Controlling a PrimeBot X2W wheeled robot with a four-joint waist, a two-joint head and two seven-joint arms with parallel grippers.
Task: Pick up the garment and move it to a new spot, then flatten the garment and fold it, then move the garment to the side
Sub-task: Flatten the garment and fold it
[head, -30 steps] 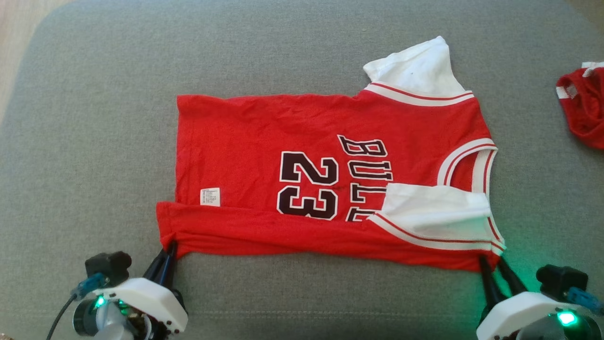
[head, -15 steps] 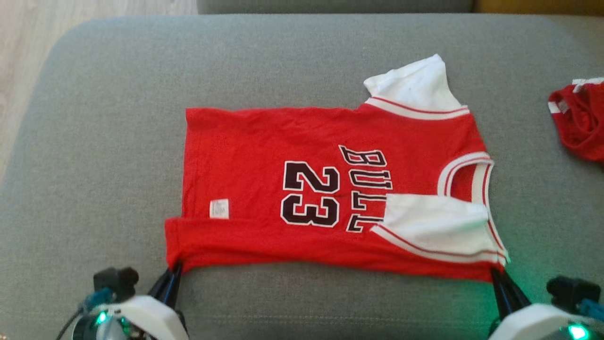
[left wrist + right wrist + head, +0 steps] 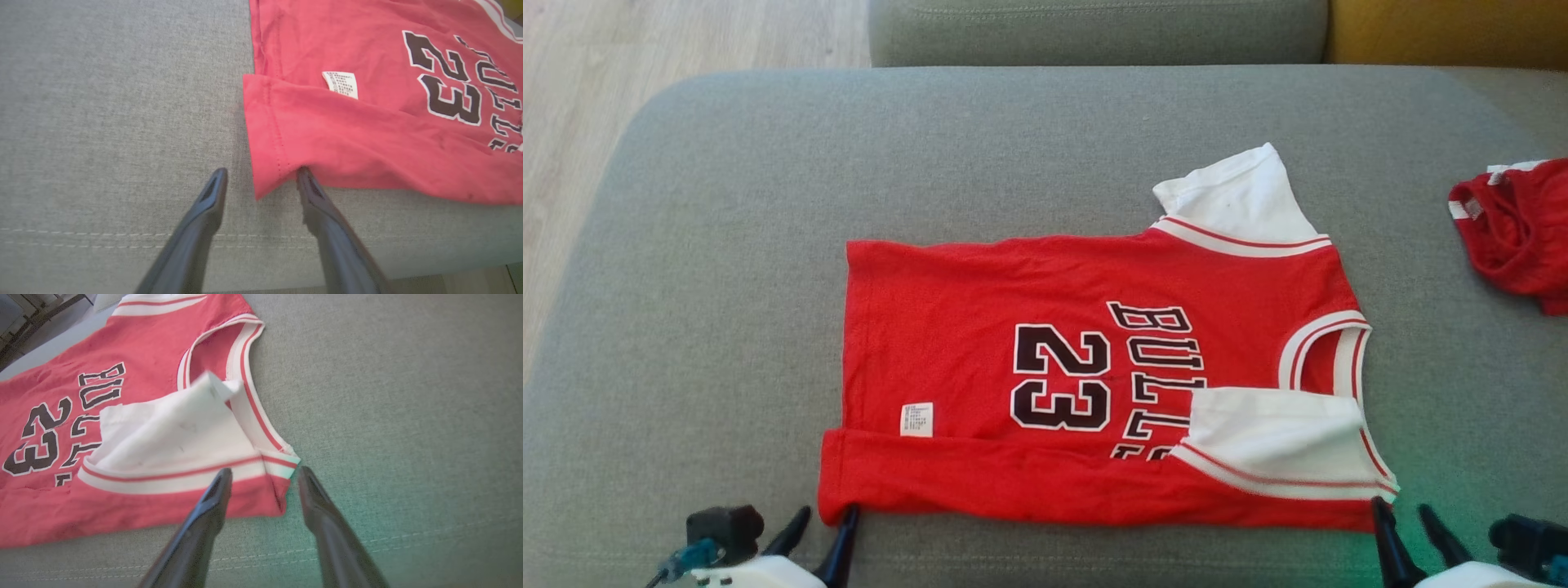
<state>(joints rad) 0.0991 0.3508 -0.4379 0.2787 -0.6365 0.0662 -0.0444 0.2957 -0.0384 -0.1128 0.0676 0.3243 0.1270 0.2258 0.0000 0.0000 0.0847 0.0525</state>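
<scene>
fold in hand: the garment (image 3: 980, 343) has one long edge doubled over. left gripper (image 3: 827, 523) and right gripper (image 3: 1401, 513), fingers apart, sit at that edge's corners; the next move needs a fresh grip for a second fold.

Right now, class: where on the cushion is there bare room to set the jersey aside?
Free: grey cushion left of the jersey, and the strip beyond its far edge. Crowded: right side, beside the second red garment.
</scene>
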